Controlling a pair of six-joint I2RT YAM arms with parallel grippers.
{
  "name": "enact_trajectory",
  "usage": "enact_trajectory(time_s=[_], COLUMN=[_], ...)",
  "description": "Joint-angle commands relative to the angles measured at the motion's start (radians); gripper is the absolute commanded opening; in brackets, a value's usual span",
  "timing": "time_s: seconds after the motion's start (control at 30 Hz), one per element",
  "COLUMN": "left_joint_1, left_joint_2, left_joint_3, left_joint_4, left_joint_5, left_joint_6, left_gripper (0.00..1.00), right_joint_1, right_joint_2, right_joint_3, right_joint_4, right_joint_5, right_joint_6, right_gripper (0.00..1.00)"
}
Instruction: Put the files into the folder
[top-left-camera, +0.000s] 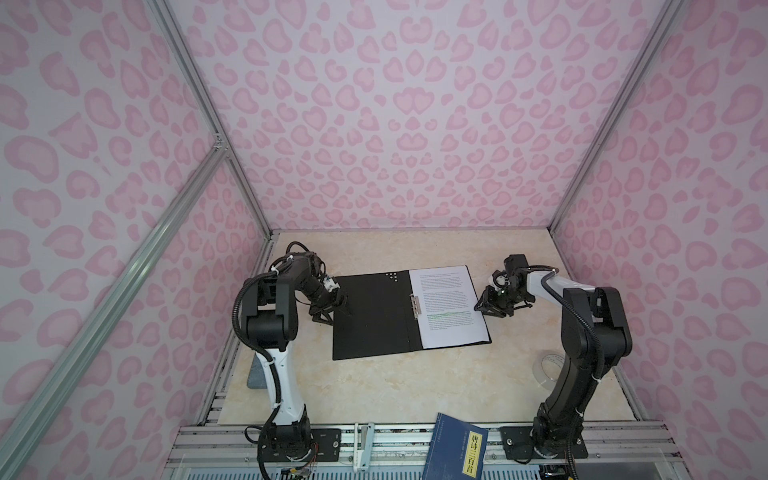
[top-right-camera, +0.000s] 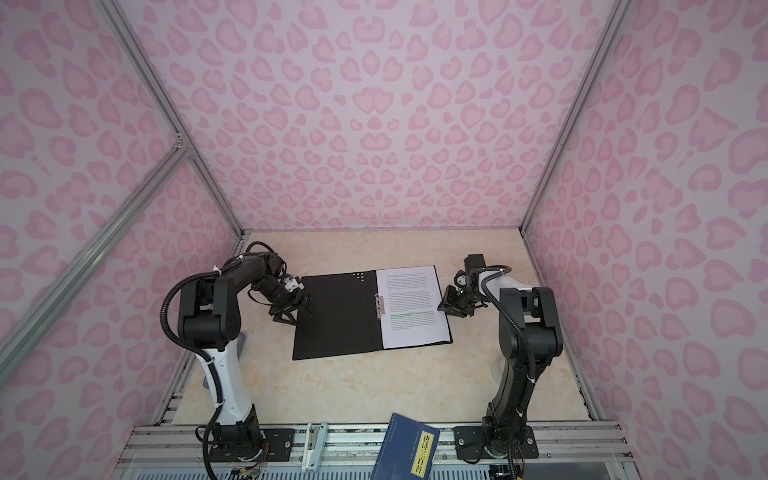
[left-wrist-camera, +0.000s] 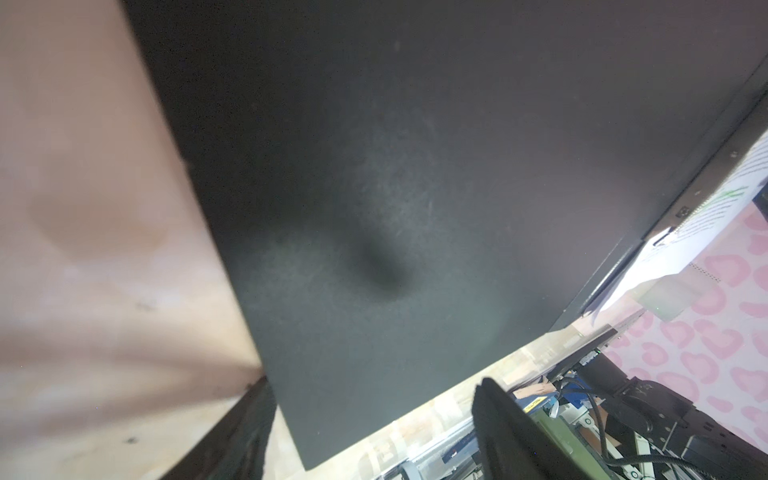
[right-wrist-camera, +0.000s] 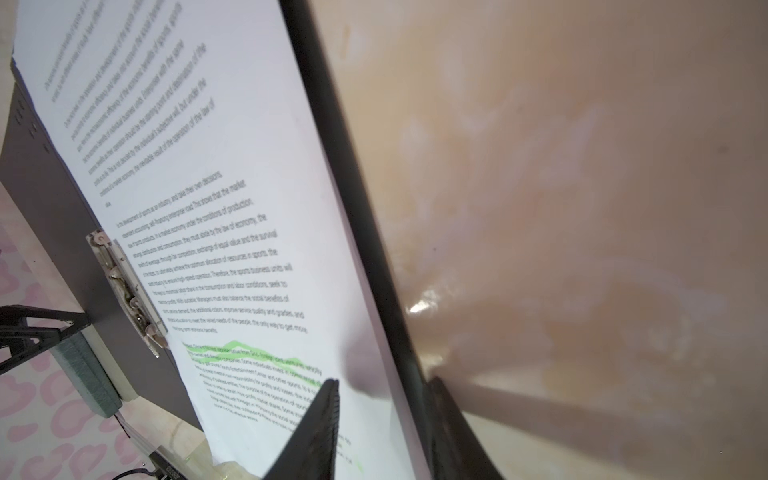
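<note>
The folder (top-left-camera: 370, 316) (top-right-camera: 336, 316) lies open and flat on the table, black inside up, in both top views. The files (top-left-camera: 451, 307) (top-right-camera: 411, 307), white printed sheets with green-highlighted lines, rest on its right half beside the metal clip (right-wrist-camera: 124, 286). My left gripper (top-left-camera: 337, 315) (left-wrist-camera: 374, 380) stands open at the folder's left edge, one finger over the black cover (left-wrist-camera: 415, 145) and one over the table. My right gripper (top-left-camera: 482, 309) (right-wrist-camera: 382, 382) is open astride the folder's right edge, one finger above the top sheet (right-wrist-camera: 208, 166), the other on the table side.
A blue book (top-left-camera: 455, 449) with a yellow label lies on the front rail. A clear tape roll (top-left-camera: 548, 368) sits by the right arm. A grey block (top-left-camera: 257, 374) lies behind the left arm. Pink patterned walls enclose the table on three sides.
</note>
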Motion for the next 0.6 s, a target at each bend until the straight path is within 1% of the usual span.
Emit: enact_trajectory(time_s=[0.0,0.23,0.57], left_joint_1=[0.001,0.005,0.012], left_joint_2=[-0.019,-0.043,-0.077], left_joint_3=[0.000,0.001,-0.003], left_joint_4=[0.049,0.040,0.025], left_joint_5=[0.132,0.219,0.300], left_joint_6=[0.032,0.054,0.076], left_gripper=[0.78,0.77,0.77], right_joint_1=[0.003,0.004,0.004], right_joint_2=[0.028,0.039,0.044], right_joint_3=[-0.015,-0.014,-0.006], right_joint_4=[-0.064,-0.066,-0.081], right_joint_5=[0.059,0.055,0.057], right_joint_6=[-0.014,-0.016,-0.023], right_gripper=[0.39,0.39,0.40])
